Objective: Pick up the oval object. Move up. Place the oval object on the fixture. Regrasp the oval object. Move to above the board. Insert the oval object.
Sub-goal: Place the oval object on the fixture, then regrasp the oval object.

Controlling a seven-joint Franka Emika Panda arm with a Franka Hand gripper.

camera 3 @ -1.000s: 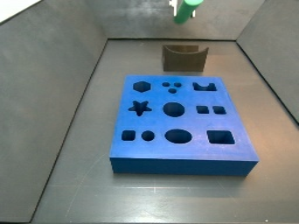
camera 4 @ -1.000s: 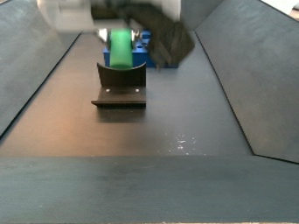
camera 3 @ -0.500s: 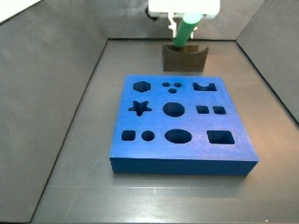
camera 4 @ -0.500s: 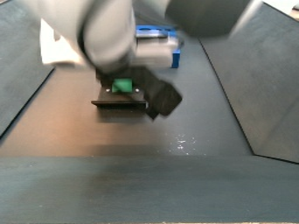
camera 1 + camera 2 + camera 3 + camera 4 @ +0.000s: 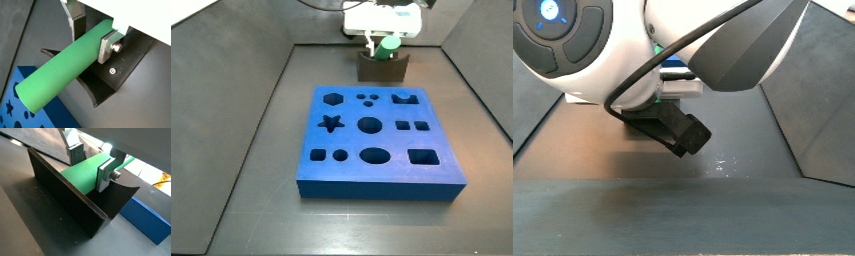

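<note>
Placing step. The gripper [image 5: 93, 31] is clamped on the oval object [image 5: 63, 69], its silver fingers [image 5: 107, 169] pressing the green peg from both sides. In both wrist views the peg lies lengthwise across the curved notch of the fixture [image 5: 73, 198], at or just above its seat; contact cannot be confirmed. The board [image 5: 381, 138] lies near the fixture. Judged best practice: settle the peg fully into the notch before opening, then release squarely so it does not roll.

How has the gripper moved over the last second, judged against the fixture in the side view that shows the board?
The gripper has come down, carrying the oval object from above to the fixture.
</note>
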